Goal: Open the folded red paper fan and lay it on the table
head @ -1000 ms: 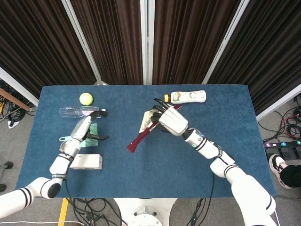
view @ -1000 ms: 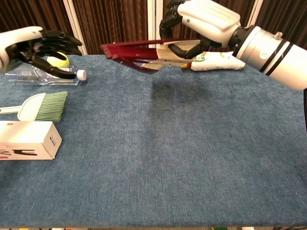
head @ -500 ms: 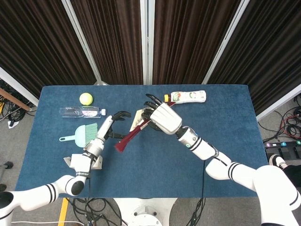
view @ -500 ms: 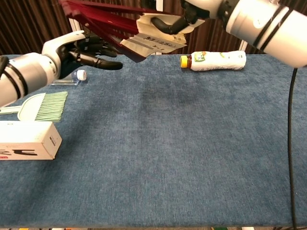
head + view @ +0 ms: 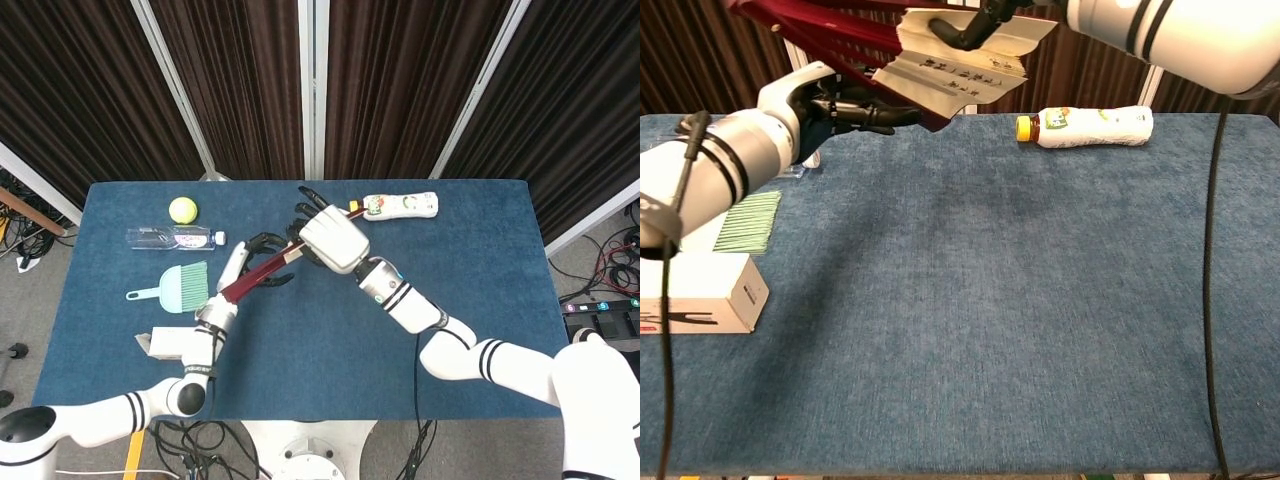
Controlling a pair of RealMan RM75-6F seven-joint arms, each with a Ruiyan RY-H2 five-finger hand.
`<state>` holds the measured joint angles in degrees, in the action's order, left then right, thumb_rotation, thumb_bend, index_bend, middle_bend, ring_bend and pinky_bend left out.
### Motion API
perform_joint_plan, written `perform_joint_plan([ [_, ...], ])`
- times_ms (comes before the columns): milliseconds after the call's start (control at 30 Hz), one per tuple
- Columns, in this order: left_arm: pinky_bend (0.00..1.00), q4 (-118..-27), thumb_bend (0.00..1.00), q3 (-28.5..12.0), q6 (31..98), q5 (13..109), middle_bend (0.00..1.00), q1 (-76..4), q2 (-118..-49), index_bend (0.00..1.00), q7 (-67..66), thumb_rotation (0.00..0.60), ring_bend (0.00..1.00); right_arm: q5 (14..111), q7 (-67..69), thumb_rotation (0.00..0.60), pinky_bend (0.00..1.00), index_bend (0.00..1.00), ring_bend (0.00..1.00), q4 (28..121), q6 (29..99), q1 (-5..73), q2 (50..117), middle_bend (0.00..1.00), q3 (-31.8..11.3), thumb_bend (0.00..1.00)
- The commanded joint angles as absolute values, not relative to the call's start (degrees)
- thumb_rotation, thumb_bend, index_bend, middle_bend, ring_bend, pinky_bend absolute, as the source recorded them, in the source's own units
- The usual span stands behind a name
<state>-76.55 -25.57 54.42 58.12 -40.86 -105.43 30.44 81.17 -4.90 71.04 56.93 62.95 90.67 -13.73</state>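
Red paper fan [image 5: 262,281] hangs above the table [image 5: 1040,300], gripped by the right robot hand [image 5: 328,240] for spreading. The left robot hand [image 5: 258,262] reaches its ribs, fingers apart; whether it grips them I cannot tell.

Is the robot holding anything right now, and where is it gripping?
The right hand holds the red fan near its paper end. The left hand reaches at the ribs; its grip cannot be told.

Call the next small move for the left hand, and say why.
Probably close the left hand on the fan's lower end. The right hand holds the fan in the air, only slightly spread, and the left hand's fingers sit right beside its ribs, though a grip isn't clear yet.
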Motion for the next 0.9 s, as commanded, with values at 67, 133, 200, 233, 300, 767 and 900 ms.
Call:
perform_joint_plan([
  [67, 0.35, -74.9, 0.09, -27.1, 56.7, 56.6, 0.45, -41.3, -108.0, 0.48, 29.6, 0.600, 0.32, 80.0, -6.2, 0.600, 0.08, 0.71, 0.26, 71.0, 56.4, 63.2, 91.8, 0.57, -14.6, 0.67],
  [133, 0.39, -73.9, 0.15, -28.1, 59.0, 55.9, 0.52, -41.2, -110.1, 0.55, 29.5, 0.600, 0.38, 79.7, -6.6, 0.600, 0.08, 0.71, 0.27, 71.2, 56.6, 63.1, 92.3, 0.57, -14.7, 0.67],
  [200, 0.44, -73.0, 0.21, -28.6, 60.3, 55.6, 0.59, -41.2, -111.5, 0.62, 29.4, 0.600, 0.45, 79.7, -6.8, 0.600, 0.08, 0.71, 0.27, 71.3, 57.0, 62.8, 92.6, 0.57, -14.7, 0.67],
  [233, 0.46, -72.6, 0.25, -28.5, 60.5, 55.8, 0.63, -41.1, -111.8, 0.66, 29.5, 0.600, 0.49, 79.9, -6.8, 0.600, 0.08, 0.71, 0.27, 71.3, 57.3, 62.6, 92.7, 0.57, -14.6, 0.67],
  [300, 0.48, -72.0, 0.30, -27.9, 60.8, 56.6, 0.69, -40.7, -111.7, 0.70, 29.2, 0.600, 0.54, 80.2, -6.5, 0.600, 0.08, 0.71, 0.27, 71.2, 58.0, 62.1, 92.7, 0.57, -14.5, 0.67],
  [767, 0.52, -72.3, 0.37, -19.3, 66.2, 67.0, 0.73, -37.8, -98.7, 0.74, 7.0, 0.600, 0.59, 91.1, -5.6, 0.600, 0.07, 0.71, 0.27, 72.2, 74.1, 53.5, 87.8, 0.56, -9.9, 0.69],
  [900, 0.52, -72.9, 0.37, -17.8, 68.0, 69.7, 0.72, -38.4, -96.0, 0.73, -1.7, 0.600, 0.59, 94.6, -8.5, 0.600, 0.07, 0.71, 0.27, 72.7, 77.7, 51.3, 85.7, 0.57, -8.1, 0.69],
])
